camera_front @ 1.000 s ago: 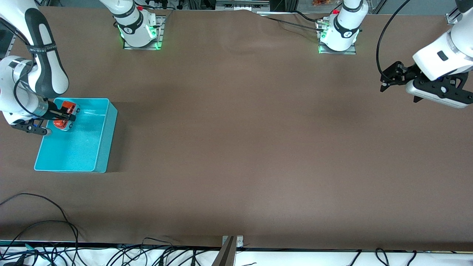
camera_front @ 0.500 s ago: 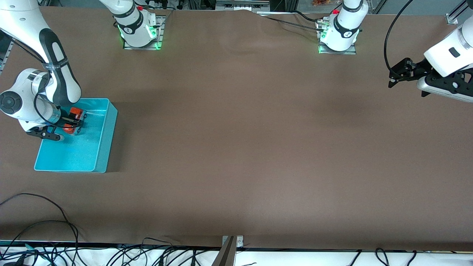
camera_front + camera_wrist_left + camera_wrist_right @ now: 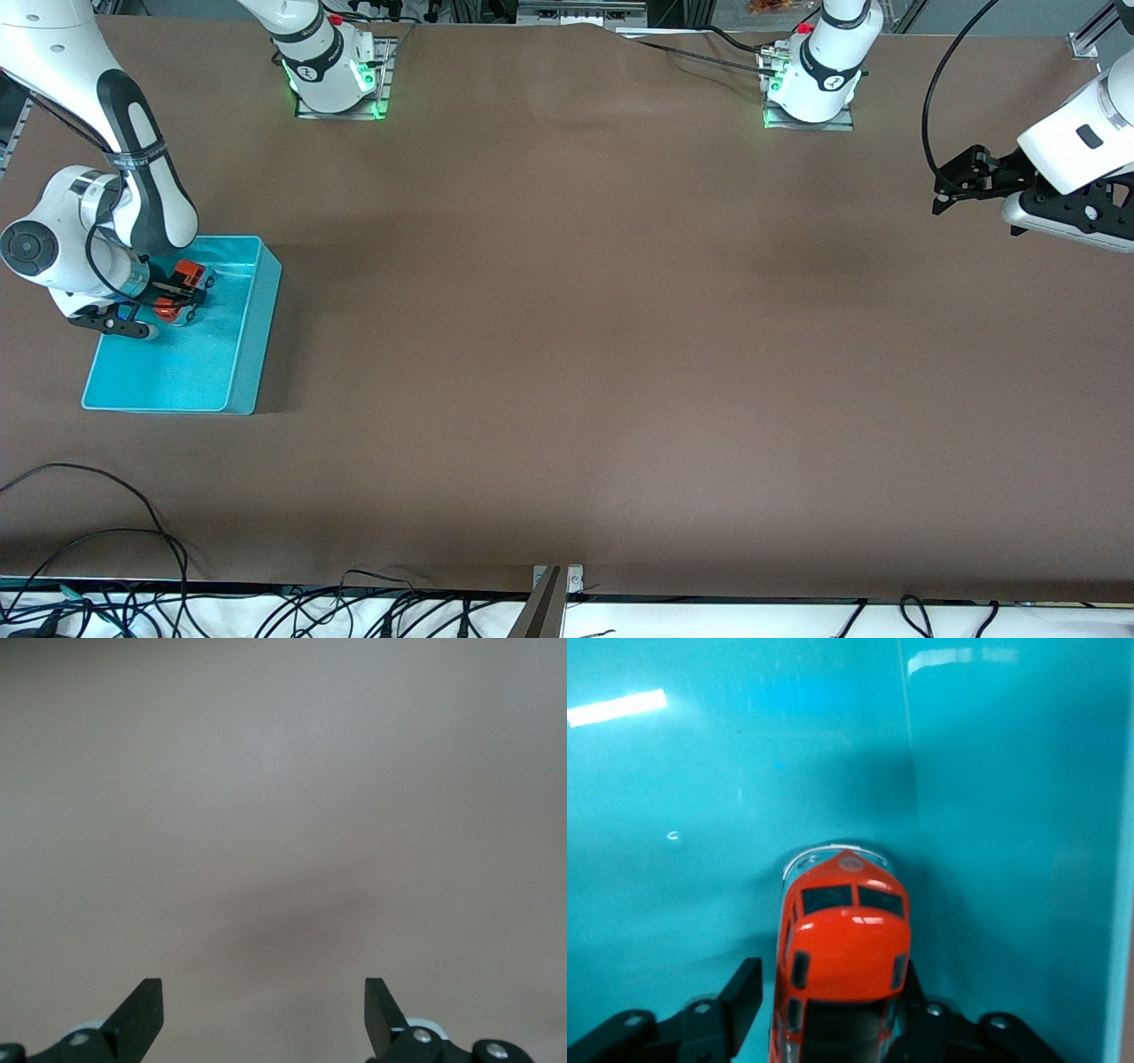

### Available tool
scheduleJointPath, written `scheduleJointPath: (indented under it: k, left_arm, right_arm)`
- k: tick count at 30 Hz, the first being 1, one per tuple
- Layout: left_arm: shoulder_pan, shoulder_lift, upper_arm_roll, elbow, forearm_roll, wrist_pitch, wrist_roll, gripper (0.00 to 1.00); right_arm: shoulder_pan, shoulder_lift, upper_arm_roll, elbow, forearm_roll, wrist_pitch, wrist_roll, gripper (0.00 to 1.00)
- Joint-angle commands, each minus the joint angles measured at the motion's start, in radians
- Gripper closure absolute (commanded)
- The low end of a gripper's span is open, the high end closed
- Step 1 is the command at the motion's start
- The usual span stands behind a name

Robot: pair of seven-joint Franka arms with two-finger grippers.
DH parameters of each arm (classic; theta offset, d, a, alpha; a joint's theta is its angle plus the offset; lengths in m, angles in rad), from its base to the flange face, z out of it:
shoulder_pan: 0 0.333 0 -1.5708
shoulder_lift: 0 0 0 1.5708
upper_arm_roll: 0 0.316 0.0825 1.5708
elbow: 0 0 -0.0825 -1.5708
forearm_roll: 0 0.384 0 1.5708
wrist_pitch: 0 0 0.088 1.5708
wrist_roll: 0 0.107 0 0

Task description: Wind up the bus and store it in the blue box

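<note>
While the brown table [image 3: 567,354] stretched wide, the blue box [image 3: 239,372] sat near the right arm's end. Inside it the right gripper [image 3: 824,1010] reached low, its fingers parted, one showing a gap beside the bus [image 3: 843,957], which looked to rest on the box floor. A clean release seemed to call for opening fully, then lifting straight up without nudging the toy. Over bare table at the other end, the left gripper [image 3: 263,1014] waited, fingers spread wide.
</note>
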Motion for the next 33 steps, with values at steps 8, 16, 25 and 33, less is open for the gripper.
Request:
scheduleJointPath:
  k: [8, 16, 25, 33]
  left_arm:
    - [0.001, 0.000, -0.004, 0.017, 0.025, -0.010, -0.003, 0.00]
    - [0.007, 0.001, 0.001, 0.017, 0.025, -0.010, -0.002, 0.00]
    - [0.007, 0.004, 0.001, 0.018, 0.025, -0.010, -0.002, 0.00]
    - [0.016, 0.004, 0.001, 0.018, 0.025, -0.009, 0.000, 0.00]
  right_arm:
    - [-0.014, -0.115, 0.023, -0.003, -0.023, -0.142, -0.011, 0.00]
    - [-0.009, -0.290, 0.040, -0.003, -0.023, -0.361, -0.012, 0.00]
    - [-0.009, -0.483, 0.098, 0.001, -0.021, -0.520, -0.012, 0.00]
    - [-0.009, -0.579, 0.146, 0.073, -0.011, -0.643, -0.014, 0.00]
